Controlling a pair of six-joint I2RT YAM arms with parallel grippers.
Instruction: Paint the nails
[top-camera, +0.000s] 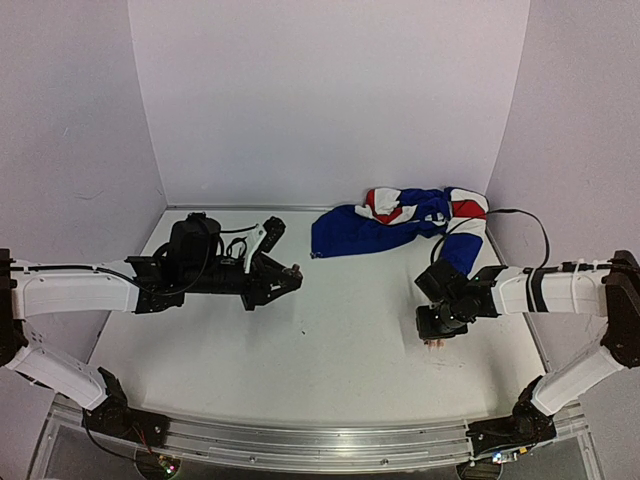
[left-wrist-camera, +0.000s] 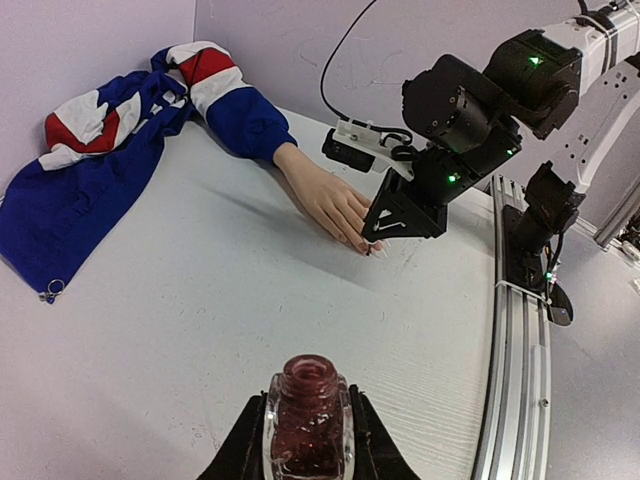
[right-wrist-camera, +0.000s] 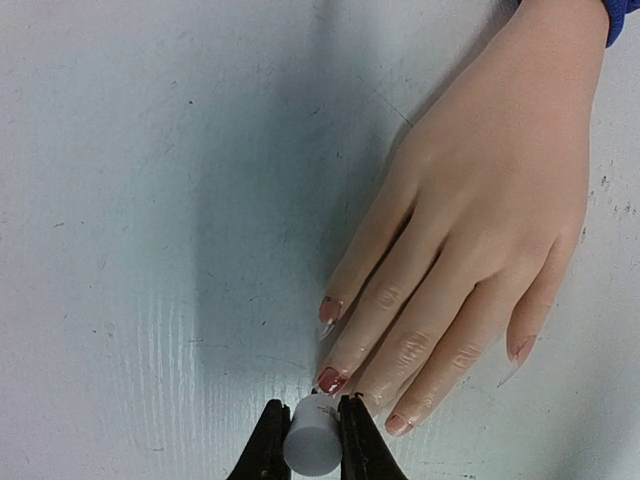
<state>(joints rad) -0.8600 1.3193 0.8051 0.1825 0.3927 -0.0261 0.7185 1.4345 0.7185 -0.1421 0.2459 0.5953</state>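
Glass, dark red and glossy: a squarish nail-polish bottle (left-wrist-camera: 308, 420), uncapped, with its threaded neck open. It stands upright, clamped between the black fingers of the left pincer (left-wrist-camera: 308, 445), over the left half of the bench (left-wrist-camera: 200, 300).

The bench is matte white with a fine streaky grain and small scuffs.

The right pincer (right-wrist-camera: 312, 432) is closed on a small white cap (right-wrist-camera: 312, 442), a smooth plastic cylinder. It hangs low over the fingertips of the mannequin hand (right-wrist-camera: 480, 230). Only the dark tip of the brush is visible.

The hand is pale skin-toned with a slightly shiny moulded surface and knuckle creases. It lies flat, palm down, on the right side of the bench, fingers slightly spread.

The nails (right-wrist-camera: 331, 380) are tiny, oval to pointed:
- One, just beside the cap, is glossy dark red.
- The nail above it (right-wrist-camera: 330, 308) shows thinner pinkish-red.
- Two others (right-wrist-camera: 398, 424) (right-wrist-camera: 520, 350) look pale pink.

A blue fabric sleeve (left-wrist-camera: 245, 120) covers the wrist and runs into a crumpled blue, red and white garment (top-camera: 385, 222) at the back of the bench.
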